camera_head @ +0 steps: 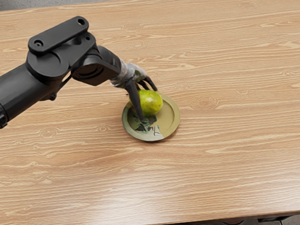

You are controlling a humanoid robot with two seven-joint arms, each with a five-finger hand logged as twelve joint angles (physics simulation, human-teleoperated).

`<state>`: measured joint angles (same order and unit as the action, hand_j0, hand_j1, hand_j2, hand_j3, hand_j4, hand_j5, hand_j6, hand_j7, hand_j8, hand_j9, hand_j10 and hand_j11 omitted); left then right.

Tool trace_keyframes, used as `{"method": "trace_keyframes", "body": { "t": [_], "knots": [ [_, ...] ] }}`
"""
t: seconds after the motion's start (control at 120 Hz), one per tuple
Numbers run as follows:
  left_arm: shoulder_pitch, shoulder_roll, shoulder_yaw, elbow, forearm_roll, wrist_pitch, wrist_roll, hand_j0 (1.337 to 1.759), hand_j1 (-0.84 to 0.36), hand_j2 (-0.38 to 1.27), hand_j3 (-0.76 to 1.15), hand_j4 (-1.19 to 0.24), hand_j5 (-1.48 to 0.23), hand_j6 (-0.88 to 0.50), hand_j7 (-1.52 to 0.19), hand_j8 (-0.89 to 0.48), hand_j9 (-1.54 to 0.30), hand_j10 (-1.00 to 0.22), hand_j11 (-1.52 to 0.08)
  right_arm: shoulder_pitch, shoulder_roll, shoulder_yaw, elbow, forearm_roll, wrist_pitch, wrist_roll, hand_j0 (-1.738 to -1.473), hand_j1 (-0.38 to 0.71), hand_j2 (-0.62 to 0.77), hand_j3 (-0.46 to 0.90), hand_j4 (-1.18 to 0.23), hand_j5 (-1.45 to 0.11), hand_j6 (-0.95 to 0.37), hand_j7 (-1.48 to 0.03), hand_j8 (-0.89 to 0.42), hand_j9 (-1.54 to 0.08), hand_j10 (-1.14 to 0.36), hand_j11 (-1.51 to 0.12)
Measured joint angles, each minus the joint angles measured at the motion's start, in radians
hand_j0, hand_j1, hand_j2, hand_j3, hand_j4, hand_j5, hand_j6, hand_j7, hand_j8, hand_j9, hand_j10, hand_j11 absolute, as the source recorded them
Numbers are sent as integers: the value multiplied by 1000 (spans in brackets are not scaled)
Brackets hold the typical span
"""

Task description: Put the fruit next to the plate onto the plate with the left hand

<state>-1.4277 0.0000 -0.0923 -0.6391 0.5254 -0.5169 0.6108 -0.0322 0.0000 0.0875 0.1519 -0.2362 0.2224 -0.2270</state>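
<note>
A green-yellow fruit (pixel 151 102) sits on the back part of a small olive plate (pixel 164 127) with a dark leaf pattern, near the middle of the table. My left hand (pixel 140 95) reaches in from the left and is closed around the fruit. One long finger (pixel 137 107) runs down the fruit's left side to the plate, and the other fingers curl over its far top edge. The fruit's underside touches the plate surface. The right arm does not show.
The wooden table (pixel 239 157) stretches wide around the plate, with its front edge near the bottom of the view. My left forearm (pixel 25 87) crosses the table's left part, above the surface.
</note>
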Motion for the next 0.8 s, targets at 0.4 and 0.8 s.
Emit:
{"method": "trace_keyframes", "body": {
  "t": [0.4, 0.8],
  "knots": [
    [-45, 82, -129, 1, -54, -92, 0, 1658, 305, 13, 0, -33, -61, -27, -61, -28, -61, -44, -62, 0, 0, 0, 0, 0, 0, 0, -1658, -322, -5, 0, -22, -29, -22, -29, -22, -29, -22, -29],
    [67, 321, -219, 2, -356, -94, 0, 1658, 332, 4, 0, -15, -21, -14, -21, -14, -21, -16, -21, 0, 0, 0, 0, 0, 0, 0, -1658, -322, -5, 0, -22, -29, -22, -29, -22, -29, -22, -29]
  ]
}}
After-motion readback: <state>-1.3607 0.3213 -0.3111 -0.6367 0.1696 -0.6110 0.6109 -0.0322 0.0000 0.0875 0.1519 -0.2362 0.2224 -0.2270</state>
